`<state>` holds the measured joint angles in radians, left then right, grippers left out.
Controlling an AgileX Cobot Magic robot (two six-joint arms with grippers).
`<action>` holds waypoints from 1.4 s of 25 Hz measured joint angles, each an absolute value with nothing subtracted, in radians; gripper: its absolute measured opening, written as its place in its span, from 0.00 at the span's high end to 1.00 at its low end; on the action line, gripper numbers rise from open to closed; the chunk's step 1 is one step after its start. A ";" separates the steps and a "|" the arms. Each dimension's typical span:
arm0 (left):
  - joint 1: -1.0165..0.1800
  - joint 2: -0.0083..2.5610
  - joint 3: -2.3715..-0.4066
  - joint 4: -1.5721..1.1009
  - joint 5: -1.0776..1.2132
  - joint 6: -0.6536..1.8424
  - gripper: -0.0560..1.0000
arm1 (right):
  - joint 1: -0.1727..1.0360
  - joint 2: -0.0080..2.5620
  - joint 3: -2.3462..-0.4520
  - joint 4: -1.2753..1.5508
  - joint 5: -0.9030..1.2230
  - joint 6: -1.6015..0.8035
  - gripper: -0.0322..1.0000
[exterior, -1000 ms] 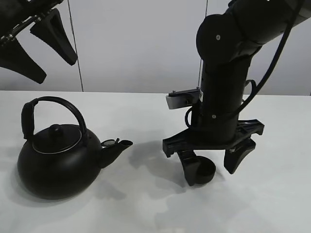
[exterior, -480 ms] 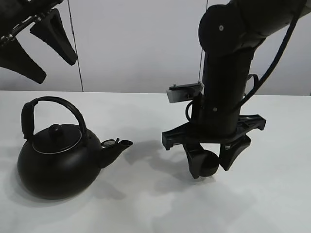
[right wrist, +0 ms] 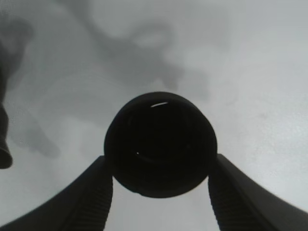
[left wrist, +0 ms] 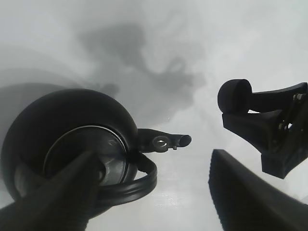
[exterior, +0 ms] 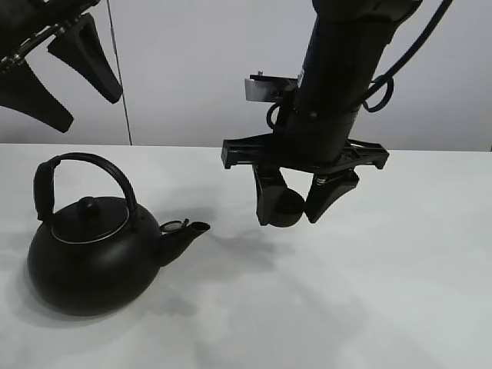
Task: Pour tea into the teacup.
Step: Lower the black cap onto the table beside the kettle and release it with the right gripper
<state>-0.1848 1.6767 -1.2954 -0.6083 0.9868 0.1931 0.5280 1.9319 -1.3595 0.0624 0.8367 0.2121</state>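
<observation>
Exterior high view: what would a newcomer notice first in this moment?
The right gripper clamped on a small, round black teacup, holding it in the air above the white table, right of centre. Next, the big round black kettle with an arched handle standing at the left, with the open left gripper hanging above it.

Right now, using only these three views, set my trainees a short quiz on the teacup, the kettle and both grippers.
1. Fill in: the left gripper hangs ____ above the kettle.
2. True or false: the teacup rests on the table.
3. Which gripper holds the teacup? A left, B right, C neither.
Key: 1 open. 2 false, it is held clear of the table. 3 B, the right gripper.
</observation>
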 joint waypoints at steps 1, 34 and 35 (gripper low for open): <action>-0.185 1.677 -1.295 -0.608 0.987 0.193 0.49 | 0.528 1.932 -1.362 0.071 0.829 0.211 0.59; -0.185 1.677 -1.295 -0.608 0.937 0.193 0.49 | 0.580 2.160 -1.500 0.088 0.778 0.260 0.59; -0.185 1.677 -1.295 -0.608 0.937 0.193 0.49 | 0.580 2.160 -1.500 0.088 0.778 0.260 0.59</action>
<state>-0.1848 1.6767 -1.2954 -0.6083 0.9368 0.1931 0.5799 2.1597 -1.4997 0.0878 0.7784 0.2601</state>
